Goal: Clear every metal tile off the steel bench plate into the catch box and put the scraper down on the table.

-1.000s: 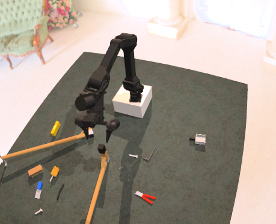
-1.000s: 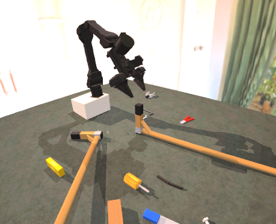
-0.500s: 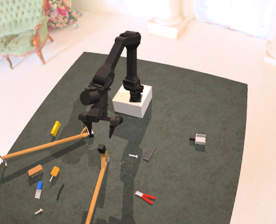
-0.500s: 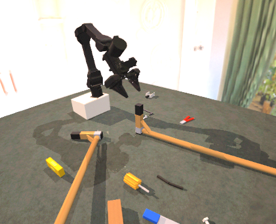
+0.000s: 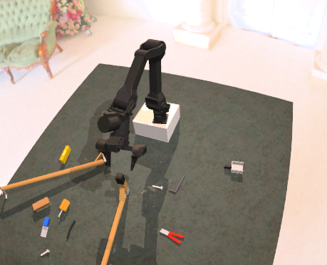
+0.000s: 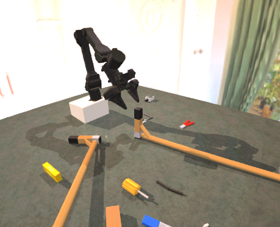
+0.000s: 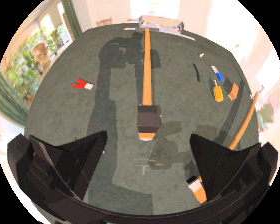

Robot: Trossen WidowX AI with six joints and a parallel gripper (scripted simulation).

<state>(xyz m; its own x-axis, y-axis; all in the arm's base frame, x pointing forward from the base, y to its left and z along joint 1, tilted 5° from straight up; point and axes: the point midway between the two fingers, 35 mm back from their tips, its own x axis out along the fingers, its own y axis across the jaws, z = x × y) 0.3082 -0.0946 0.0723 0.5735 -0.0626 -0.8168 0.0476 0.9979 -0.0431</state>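
Gripper hangs fingers apart, nothing between them — likely wide so they can straddle the upright handle. We see the long scraper on the table, its black-capped grip upright just beside the fingers, presumably stood up for easy grasping.

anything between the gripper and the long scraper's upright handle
Nothing visible. The open gripper is raised behind the upright handle, and the wrist view shows only bare air between the fingers and its black top. The other tool lies off to one side.
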